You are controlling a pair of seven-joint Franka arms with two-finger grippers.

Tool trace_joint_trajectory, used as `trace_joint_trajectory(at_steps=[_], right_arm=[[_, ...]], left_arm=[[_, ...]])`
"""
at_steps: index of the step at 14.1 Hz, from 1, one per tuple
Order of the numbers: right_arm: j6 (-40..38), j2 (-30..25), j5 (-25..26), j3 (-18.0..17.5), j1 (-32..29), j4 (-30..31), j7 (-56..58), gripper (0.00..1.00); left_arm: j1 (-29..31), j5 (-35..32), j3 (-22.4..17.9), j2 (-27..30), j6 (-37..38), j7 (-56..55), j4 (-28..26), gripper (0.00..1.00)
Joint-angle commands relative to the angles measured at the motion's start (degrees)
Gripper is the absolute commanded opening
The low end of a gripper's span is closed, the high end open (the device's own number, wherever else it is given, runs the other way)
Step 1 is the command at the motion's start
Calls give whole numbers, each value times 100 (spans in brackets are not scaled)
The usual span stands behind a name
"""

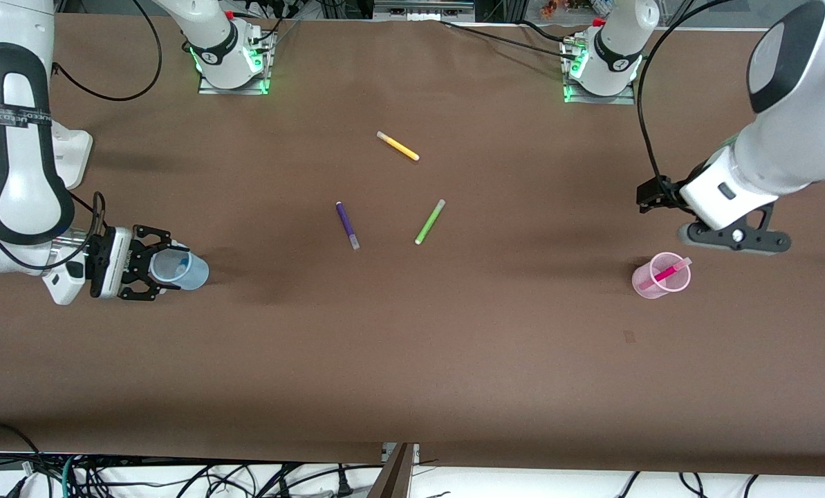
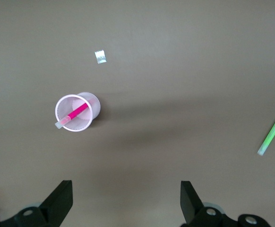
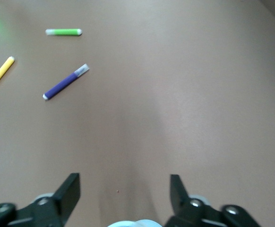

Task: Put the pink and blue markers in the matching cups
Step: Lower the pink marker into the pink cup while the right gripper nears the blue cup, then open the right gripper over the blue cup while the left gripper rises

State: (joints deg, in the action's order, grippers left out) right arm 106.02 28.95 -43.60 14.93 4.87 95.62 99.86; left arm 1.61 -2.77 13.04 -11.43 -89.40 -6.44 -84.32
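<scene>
The pale pink cup [image 1: 644,285] stands upright near the left arm's end of the table, with the pink marker [image 1: 665,272] leaning inside it. Both show in the left wrist view, the cup [image 2: 93,106] and the marker [image 2: 76,113]. My left gripper [image 1: 737,238] is open and empty, in the air beside the pink cup [image 2: 125,194]. The pale blue cup [image 1: 195,274] stands at the right arm's end. My right gripper [image 1: 165,268] is open in the air above it. A darker blue streak shows inside this cup. No blue marker lies on the table.
A purple marker [image 1: 347,225], a lime green marker [image 1: 429,221] and a yellow marker [image 1: 397,146] lie loose mid-table. A small tape mark [image 2: 99,56] sits near the pink cup, nearer to the front camera.
</scene>
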Motion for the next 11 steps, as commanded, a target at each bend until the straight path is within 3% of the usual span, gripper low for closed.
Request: trace_joint_trajectory(at_steps=[1, 3, 8, 10, 11], right_arm=[[-502, -82, 44, -34, -100, -393, -1034, 100], [-757, -82, 491, 1, -100, -840, -2027, 100], [-1838, -82, 1265, 19, -117, -1843, -4497, 100], [-2207, -82, 1616, 19, -91, -2221, -5376, 100], [-2339, -117, 1862, 2, -30, -2336, -5842, 100]], left_arm=[[234, 319, 41, 710, -673, -261, -944, 100], [384, 584, 41, 931, -982, -200, -1270, 100], [832, 584, 23, 976, -834, 855, -1184, 100], [667, 593, -81, 985, -825, 855, -1201, 100], [378, 558, -352, 1002, -825, 855, -1210, 100]])
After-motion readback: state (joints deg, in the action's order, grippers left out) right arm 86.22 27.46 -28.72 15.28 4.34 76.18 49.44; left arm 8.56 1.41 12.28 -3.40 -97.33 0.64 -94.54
